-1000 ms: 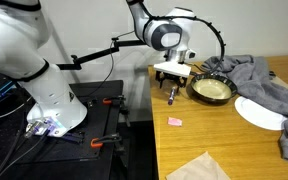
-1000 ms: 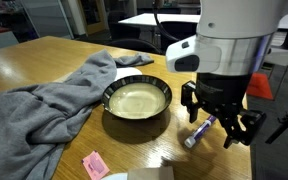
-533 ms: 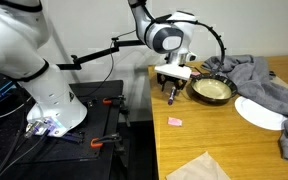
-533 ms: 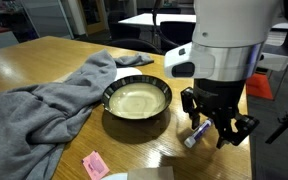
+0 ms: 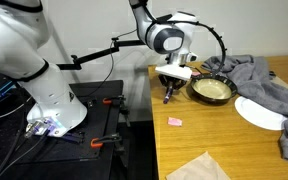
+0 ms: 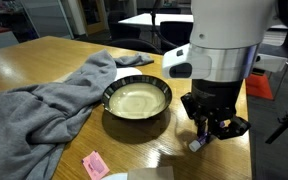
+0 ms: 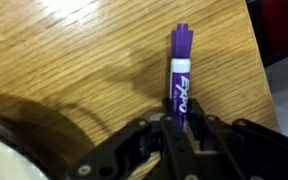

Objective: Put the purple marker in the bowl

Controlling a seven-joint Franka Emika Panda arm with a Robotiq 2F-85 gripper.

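On my exterior feed the grey cloth [image 6: 39, 95] sprawls across the left of the frame, with a small pink piece [image 6: 94, 163] at the lower left. The bowl [image 6: 137, 100] sits mid-frame on the wooden table [image 6: 34, 55], just beside the cloth. To its right my gripper [image 6: 209, 134] is down at the tabletop. In the wrist view the purple marker [image 7: 178, 70] lies flat on the wood, right of centre. Its lower end is pinched between the fingers [image 7: 198, 132], which look clamped on it.
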